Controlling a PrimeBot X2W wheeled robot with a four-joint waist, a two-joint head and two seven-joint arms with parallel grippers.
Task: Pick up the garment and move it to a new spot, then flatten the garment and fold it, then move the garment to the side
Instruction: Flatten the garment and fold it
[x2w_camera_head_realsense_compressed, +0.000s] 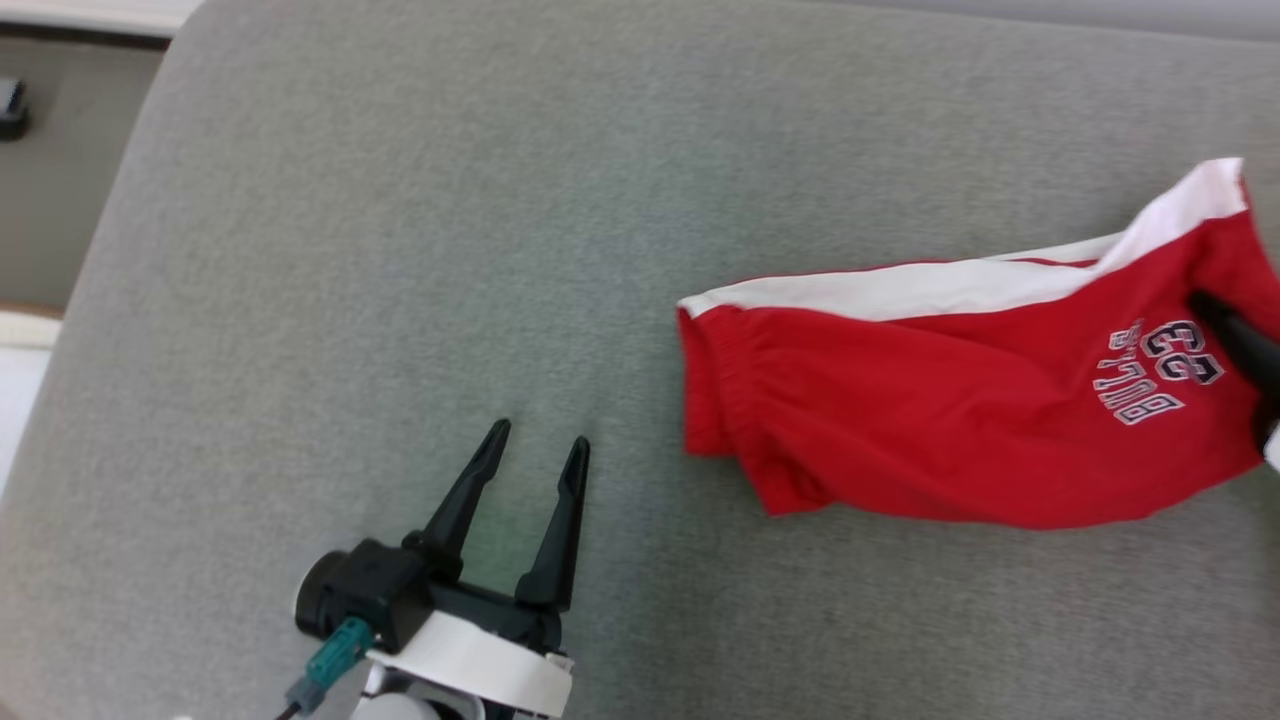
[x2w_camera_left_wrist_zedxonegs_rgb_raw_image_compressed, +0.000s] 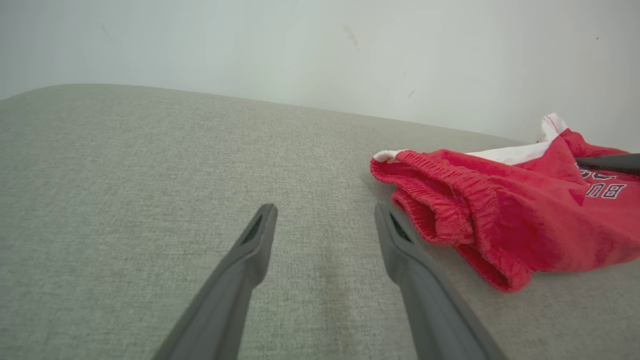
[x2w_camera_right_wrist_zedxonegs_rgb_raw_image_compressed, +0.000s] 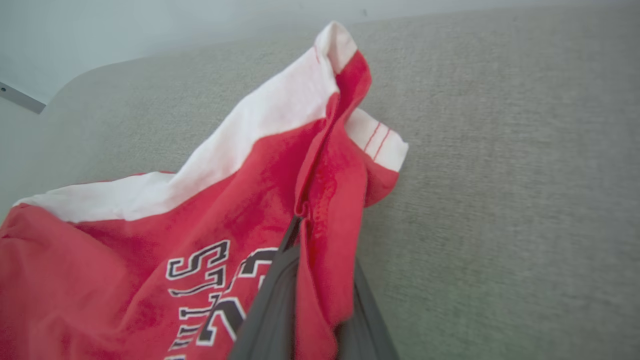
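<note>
Left gripper (x2w_camera_left_wrist_zedxonegs_rgb_raw_image_compressed: 325, 209); grey cushion (x2w_camera_left_wrist_zedxonegs_rgb_raw_image_compressed: 125, 165); pale wall (x2w_camera_left_wrist_zedxonegs_rgb_raw_image_compressed: 250, 45)

Grey woven tabletop (x2w_camera_head_realsense_compressed: 400, 250), soft and padded in look, rounded at the far left corner. Carries one red garment (x2w_camera_head_realsense_compressed: 950, 420) on its right half, well apart from the far edge. Lies crumpled and doubled over, with the elastic waistband (x2w_camera_head_realsense_compressed: 720, 400) turned toward the tabletop's middle, a white stripe (x2w_camera_head_realsense_compressed: 900, 290) along the side nearer the far edge, and black-and-white lettering (x2w_camera_head_realsense_compressed: 1150, 375) at the end toward the right edge, where the cloth bunches upward.
</note>
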